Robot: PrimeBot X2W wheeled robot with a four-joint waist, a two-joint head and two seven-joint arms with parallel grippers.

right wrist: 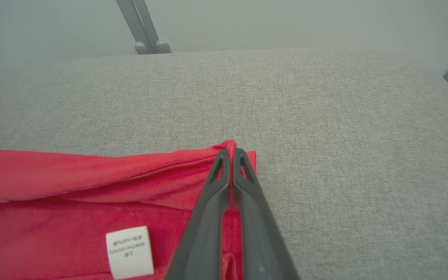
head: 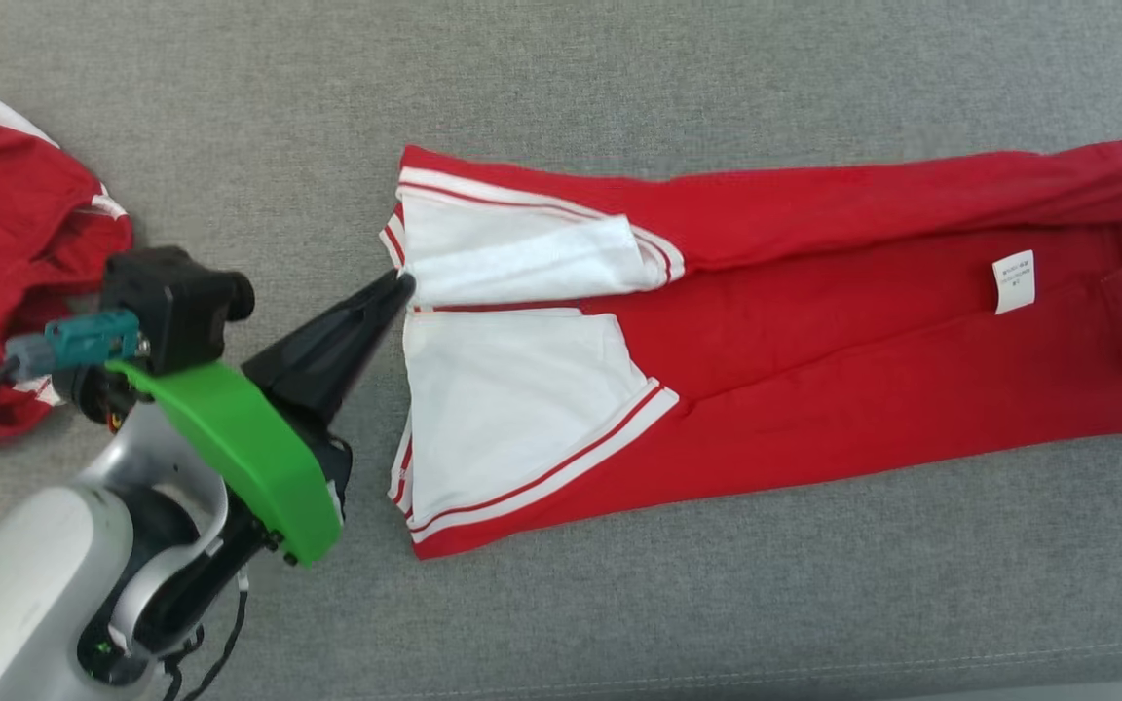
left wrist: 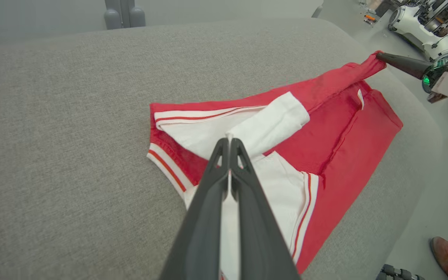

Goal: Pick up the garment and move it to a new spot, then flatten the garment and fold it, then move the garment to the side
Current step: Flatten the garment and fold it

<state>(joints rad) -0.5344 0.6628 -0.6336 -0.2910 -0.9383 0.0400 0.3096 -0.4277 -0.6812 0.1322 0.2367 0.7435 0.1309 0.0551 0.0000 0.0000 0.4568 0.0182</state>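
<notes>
The garment lay spread across the middle of the grey surface, its far long edge folded over. The left pincer was clamped on the garment's white sleeve, the right pincer on its red corner at the opposite end. A second garment lay bunched at the left.

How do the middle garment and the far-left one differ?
The middle garment lies spread out; the left garment is crumpled. The middle garment is pinched at both ends by the left gripper and right gripper; the left garment is not gripped. Both are red with white trim.
</notes>
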